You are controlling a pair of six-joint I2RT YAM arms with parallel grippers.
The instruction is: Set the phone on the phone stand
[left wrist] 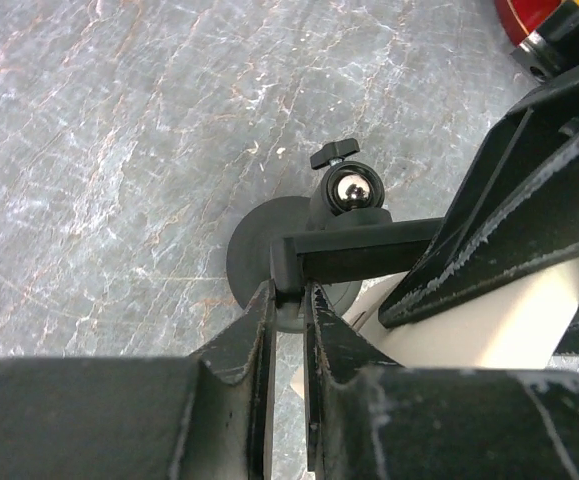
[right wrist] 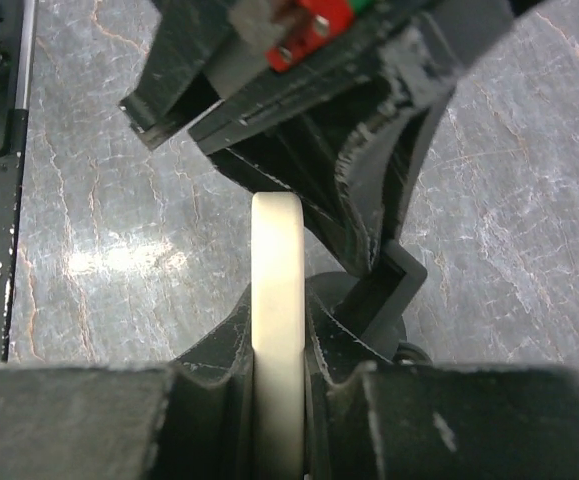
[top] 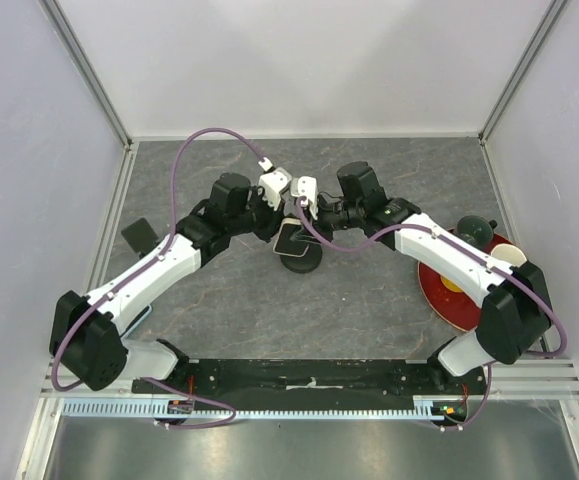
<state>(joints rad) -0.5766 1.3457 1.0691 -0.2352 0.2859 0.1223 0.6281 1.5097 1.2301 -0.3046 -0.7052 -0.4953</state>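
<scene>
Right now L gripper is pinching the corner of the black bracket on the stand, jaws nearly shut w/ only the thin bar between them. R gripper is clamping the cream phone edge-on, jaws closed on its two faces. Phone is hanging just above the bracket, close beside the L fingers, and isn't seated yet as far as I can tell. Below, a ball joint is tying the bracket to the round base, which is sitting on the grey table. A red plate is lying off to the R.

To do this well, imo: L should be bracing the bracket so it isn't swivelling on the ball. R should be lowering the phone square into the lip w/o knocking the L fingers, letting go only once it's resting.
</scene>
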